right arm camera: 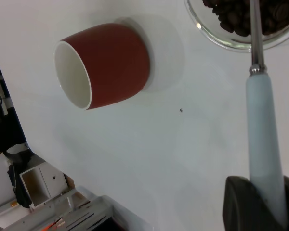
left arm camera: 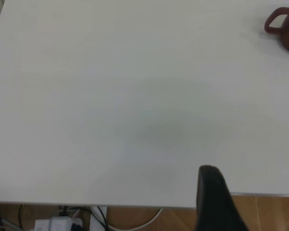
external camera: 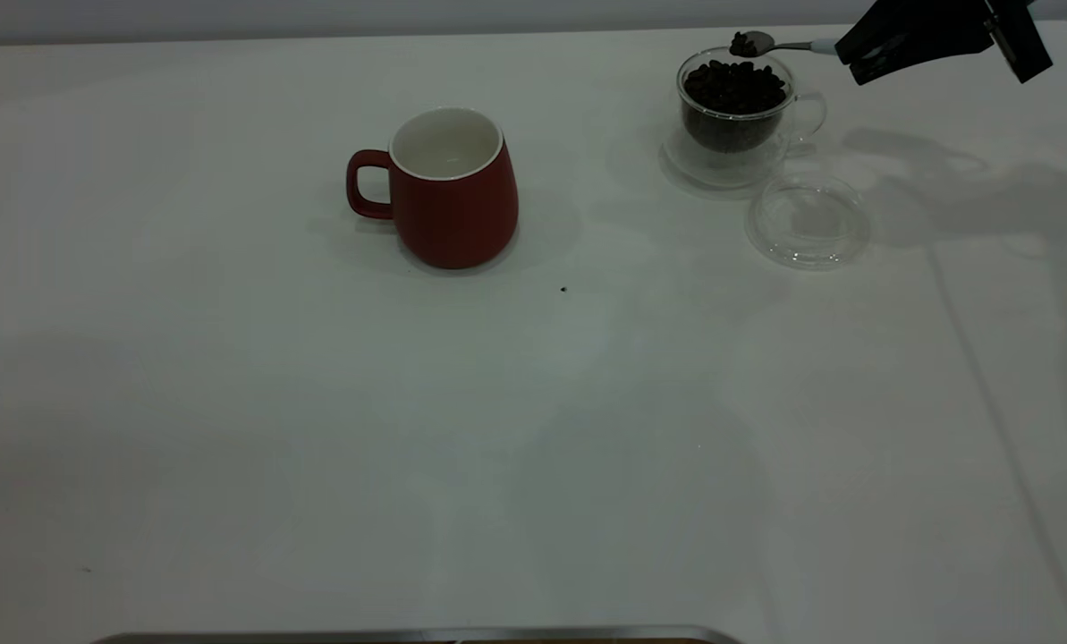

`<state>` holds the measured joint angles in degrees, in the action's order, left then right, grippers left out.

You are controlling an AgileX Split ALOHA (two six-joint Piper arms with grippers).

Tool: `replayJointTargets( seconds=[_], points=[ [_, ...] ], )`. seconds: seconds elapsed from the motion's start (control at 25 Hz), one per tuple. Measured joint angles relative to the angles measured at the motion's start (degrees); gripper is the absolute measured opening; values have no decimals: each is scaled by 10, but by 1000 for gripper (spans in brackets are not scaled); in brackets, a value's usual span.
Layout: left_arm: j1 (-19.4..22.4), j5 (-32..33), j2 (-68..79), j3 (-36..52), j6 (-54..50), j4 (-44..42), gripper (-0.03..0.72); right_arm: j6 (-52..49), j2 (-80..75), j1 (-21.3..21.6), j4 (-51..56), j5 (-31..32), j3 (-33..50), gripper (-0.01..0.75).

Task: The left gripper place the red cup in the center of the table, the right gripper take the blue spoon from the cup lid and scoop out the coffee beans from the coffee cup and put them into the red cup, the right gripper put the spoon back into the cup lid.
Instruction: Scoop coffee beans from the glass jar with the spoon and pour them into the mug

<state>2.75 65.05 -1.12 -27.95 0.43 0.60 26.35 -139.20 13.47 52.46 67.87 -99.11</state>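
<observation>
The red cup stands upright and empty near the middle of the white table, handle to the left; it also shows in the left wrist view and the right wrist view. The clear coffee cup at the back right holds coffee beans. My right gripper is shut on the blue spoon's handle. The spoon's bowl carries a few beans just above the coffee cup's rim. The clear cup lid lies empty in front of the coffee cup. My left gripper is open, off the table's edge.
The coffee cup stands on a clear glass saucer. A small dark speck lies right of the red cup. A metal edge runs along the table's near side. Cables and a power strip lie below the table's edge.
</observation>
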Motion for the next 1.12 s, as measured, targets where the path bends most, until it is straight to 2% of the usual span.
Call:
replayJointTargets(
  seconds=[1.12],
  points=[
    [0, 0, 0, 0, -1, 0, 467, 0, 12, 0, 29, 0, 0, 117]
  ],
)
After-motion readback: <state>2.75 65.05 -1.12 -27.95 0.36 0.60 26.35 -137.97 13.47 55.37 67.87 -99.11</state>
